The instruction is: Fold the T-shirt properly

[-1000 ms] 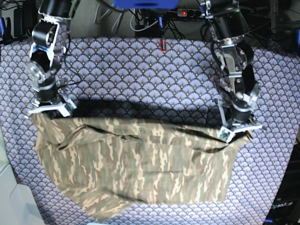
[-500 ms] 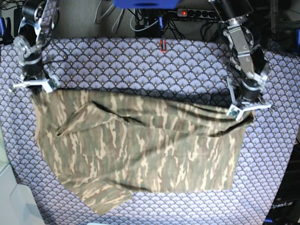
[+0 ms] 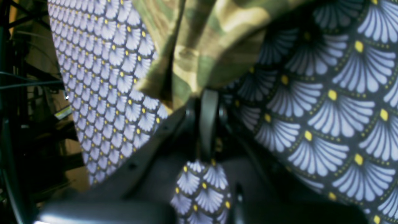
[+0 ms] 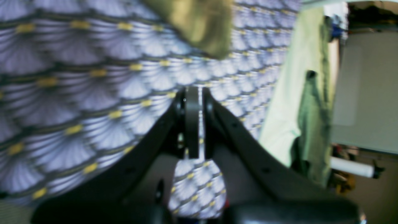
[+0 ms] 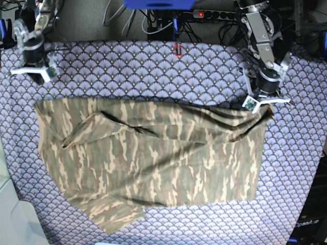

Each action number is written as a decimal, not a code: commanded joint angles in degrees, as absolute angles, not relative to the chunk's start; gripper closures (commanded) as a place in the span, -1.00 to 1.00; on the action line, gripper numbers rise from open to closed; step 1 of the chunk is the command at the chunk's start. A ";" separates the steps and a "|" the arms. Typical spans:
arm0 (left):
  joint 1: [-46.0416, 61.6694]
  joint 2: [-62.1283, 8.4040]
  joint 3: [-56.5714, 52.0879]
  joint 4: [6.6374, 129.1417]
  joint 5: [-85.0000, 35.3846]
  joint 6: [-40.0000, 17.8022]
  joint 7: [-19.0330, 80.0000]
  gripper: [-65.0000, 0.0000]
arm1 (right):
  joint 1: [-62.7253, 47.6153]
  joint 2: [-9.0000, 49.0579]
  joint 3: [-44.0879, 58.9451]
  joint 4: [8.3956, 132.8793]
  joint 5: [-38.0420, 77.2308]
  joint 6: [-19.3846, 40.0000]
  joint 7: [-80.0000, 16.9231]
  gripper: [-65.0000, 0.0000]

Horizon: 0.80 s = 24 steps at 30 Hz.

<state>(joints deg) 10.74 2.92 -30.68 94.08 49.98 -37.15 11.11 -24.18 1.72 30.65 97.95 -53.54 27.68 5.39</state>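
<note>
- One tablecloth [image 5: 153, 71], purple-grey with a fan-scale print, covers the whole work surface.
- The T-shirt [image 5: 153, 158], camouflage in olive, tan and brown, lies spread across the middle and near part of the cloth, with diagonal creases and a loose flap folded over at its upper left.
- Left gripper [image 5: 261, 101] sits at the shirt's far corner on the base view's right. In the wrist view its fingers [image 3: 207, 118] are pressed together with camouflage fabric bunched at the tips: pinching the T-shirt.
- Right gripper [image 5: 31, 69] hovers over bare tablecloth at the base view's upper left, apart from the shirt. Fingers [image 4: 192, 124] closed, holding nothing; only a shirt edge shows beyond them.
</note>
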 commanded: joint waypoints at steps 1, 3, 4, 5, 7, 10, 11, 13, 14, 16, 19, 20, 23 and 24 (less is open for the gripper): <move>10.15 2.51 -31.60 94.11 49.89 -36.26 10.77 1.00 | -23.78 2.42 31.16 99.03 -53.23 26.68 6.02 1.00; 10.07 2.51 -32.04 93.49 49.89 -36.26 10.77 1.00 | -23.69 2.07 30.90 99.03 -54.46 26.68 4.97 0.96; 10.07 2.51 -32.04 93.32 49.89 -36.26 10.77 1.00 | -22.99 1.80 30.90 98.95 -56.13 26.68 4.62 0.91; 10.07 2.51 -31.96 93.05 49.89 -36.26 10.77 1.00 | -22.02 0.84 30.46 98.68 -58.42 26.68 4.35 0.83; 9.98 2.42 -31.96 92.18 49.89 -36.26 10.68 1.00 | -19.91 -1.54 30.46 98.59 -64.13 26.68 4.09 0.64; 8.92 2.51 -32.04 91.91 49.89 -36.26 10.68 1.00 | -18.07 -4.00 30.20 98.59 -68.79 26.68 4.44 0.46; 8.92 2.51 -32.04 91.91 49.89 -36.26 10.68 1.00 | -17.63 -4.18 29.93 98.59 -69.41 26.68 4.53 0.43; 8.92 2.51 -32.04 91.91 49.89 -36.26 10.68 1.00 | -17.19 -4.44 27.82 97.89 -70.46 26.68 4.44 0.38; 8.92 2.51 -32.04 91.91 49.89 -36.26 10.68 1.00 | -17.10 -4.44 27.12 97.19 -71.16 26.68 4.35 0.36; 8.92 2.51 -32.04 91.91 49.89 -36.26 10.77 1.00 | -15.96 -4.44 25.89 95.16 -73.19 26.68 4.35 0.32; 8.92 2.51 -32.04 91.91 49.89 -36.26 10.86 1.00 | -12.88 -4.44 25.71 91.56 -76.18 26.68 4.44 0.25; 8.92 2.51 -32.04 91.91 49.89 -36.26 10.86 1.00 | -12.00 -4.44 25.71 90.51 -76.70 26.68 4.44 0.25; 8.92 2.59 -32.04 91.91 49.89 -36.26 11.03 1.00 | -10.07 -3.74 25.71 88.75 -77.49 28.35 4.44 0.25; 8.92 2.68 -32.04 91.91 49.89 -36.26 11.03 1.00 | -9.63 -3.56 25.63 88.57 -77.58 30.29 4.44 0.25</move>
<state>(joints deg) 9.50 2.90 -32.03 90.85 50.28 -36.88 11.73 -9.80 -3.95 25.56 88.18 -77.58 28.97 4.60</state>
